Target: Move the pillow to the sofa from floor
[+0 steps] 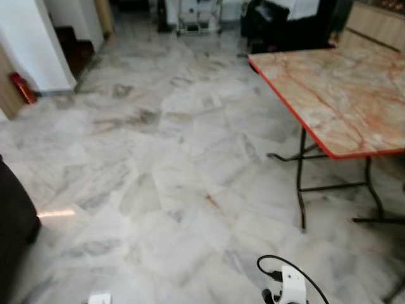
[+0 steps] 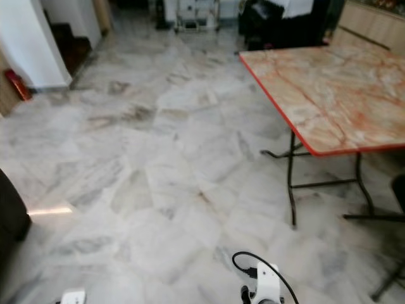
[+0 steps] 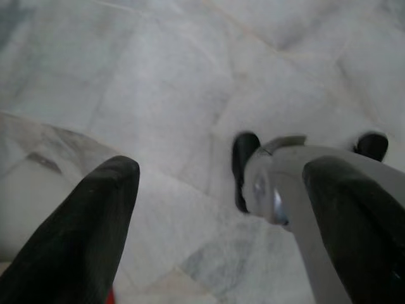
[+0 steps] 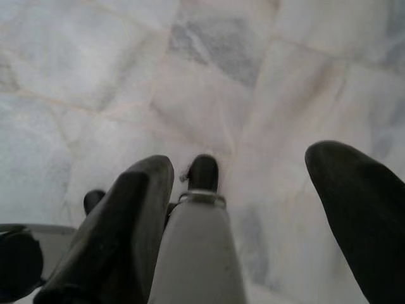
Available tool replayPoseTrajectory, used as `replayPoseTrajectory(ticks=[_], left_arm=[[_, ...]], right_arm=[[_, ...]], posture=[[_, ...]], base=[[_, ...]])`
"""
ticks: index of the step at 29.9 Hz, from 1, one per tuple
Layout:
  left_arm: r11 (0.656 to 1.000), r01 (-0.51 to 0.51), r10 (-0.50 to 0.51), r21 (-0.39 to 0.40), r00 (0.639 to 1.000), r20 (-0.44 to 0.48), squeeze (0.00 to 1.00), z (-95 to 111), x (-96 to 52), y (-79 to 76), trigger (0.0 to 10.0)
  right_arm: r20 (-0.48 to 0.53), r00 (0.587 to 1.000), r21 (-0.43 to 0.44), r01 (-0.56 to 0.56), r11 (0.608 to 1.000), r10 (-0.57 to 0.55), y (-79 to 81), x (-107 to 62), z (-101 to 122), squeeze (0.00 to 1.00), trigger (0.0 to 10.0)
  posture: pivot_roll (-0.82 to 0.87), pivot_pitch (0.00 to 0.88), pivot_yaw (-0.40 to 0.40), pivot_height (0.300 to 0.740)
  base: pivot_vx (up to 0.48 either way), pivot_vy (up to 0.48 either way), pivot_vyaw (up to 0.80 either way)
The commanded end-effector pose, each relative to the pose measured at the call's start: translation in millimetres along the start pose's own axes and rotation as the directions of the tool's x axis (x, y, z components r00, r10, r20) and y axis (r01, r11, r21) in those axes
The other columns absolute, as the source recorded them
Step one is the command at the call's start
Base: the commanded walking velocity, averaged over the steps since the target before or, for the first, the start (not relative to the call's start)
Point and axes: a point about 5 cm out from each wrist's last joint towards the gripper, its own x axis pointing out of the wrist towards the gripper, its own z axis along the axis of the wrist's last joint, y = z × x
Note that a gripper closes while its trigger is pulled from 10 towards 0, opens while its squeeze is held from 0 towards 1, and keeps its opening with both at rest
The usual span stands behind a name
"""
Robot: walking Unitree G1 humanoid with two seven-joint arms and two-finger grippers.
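You face marble floor [image 1: 164,164] with a red-edged folding table [image 1: 342,95] ahead on your right. No pillow lies on the floor beside or in front of that table, so neither arm is nearer. A dark shape [image 1: 12,209], perhaps the sofa, sits well left of the table. Left gripper [image 3: 221,209] and right gripper [image 4: 253,209] hang spread and empty above bare tiles.

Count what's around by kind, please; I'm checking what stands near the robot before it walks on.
Folding table: 1
Red item by the wall: 1
Dark furniture at the left edge: 1
Open hands, left hand and right hand: 2
Total: 5
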Motion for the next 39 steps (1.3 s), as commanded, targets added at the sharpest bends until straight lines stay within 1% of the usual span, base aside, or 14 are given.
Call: replayPoseTrajectory(ticks=[1, 8, 17, 21, 39], left_arm=[[1.0, -0.002, 0.002, -0.009, 1.0, -0.016, 0.0, -3.2, -0.4, -0.7, 10.0], [1.0, -0.002, 0.002, -0.006, 1.0, -0.018, 0.0, -3.5, -0.4, -0.3, 10.0], [1.0, -0.009, 0.009, -0.014, 1.0, -0.011, 0.0, -2.8, -0.4, 0.1, 10.0], [1.0, -0.013, 0.013, -0.018, 1.0, -0.01, 0.0, -2.9, -0.5, 0.2, 10.0], [1.0, -0.017, 0.017, -0.014, 1.0, -0.011, 0.0, -3.2, -0.6, 1.1, 10.0]], right_arm=[[0.006, 1.0, -0.001, 0.002, 1.0, -0.002, -1.1, 0.2, 2.7, 0.0, 10.0], [0.004, 1.0, 0.0, 0.002, 1.0, -0.002, -0.9, 0.2, 2.4, 0.0, 10.0], [0.005, 1.0, -0.001, 0.001, 1.0, -0.001, -0.6, 0.3, 2.7, 0.0, 10.0], [0.017, 1.0, -0.022, -0.011, 1.0, 0.011, -0.1, 0.3, 4.2, 0.0, 10.0], [0.005, 1.0, -0.036, -0.01, 0.999, 0.011, 0.1, 0.3, 3.2, 0.0, 10.0]], posture=[[-0.01, 0.0, -0.021, 0.74], [-0.01, 0.0, -0.019, 0.74], [-0.01, 0.0, -0.019, 0.74], [-0.01, 0.0, -0.019, 0.74], [-0.01, 0.0, -0.018, 0.74]], base=[[-0.296, 0.0, 0.0], [-0.295, 0.0, 0.0], [0.0, 0.0, 0.0], [0.0, 0.0, 0.0], [0.0, 0.0, 0.79]])
